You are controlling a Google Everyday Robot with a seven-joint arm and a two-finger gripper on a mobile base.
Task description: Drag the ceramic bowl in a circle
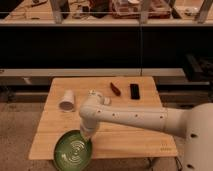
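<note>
Your gripper (86, 135) sat at the ceramic bowl's (71, 153) far rim; I couldn't tell its grip. Mid-circle, the bowl seemed to overhang the surface's (125, 144) front edge, so you needed to arc it back inward.

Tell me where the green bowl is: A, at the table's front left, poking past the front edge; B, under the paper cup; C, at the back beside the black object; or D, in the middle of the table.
A: the ceramic bowl lies at the front left of the table, its near rim past the front edge, with the jaws down at its far right rim.
</note>
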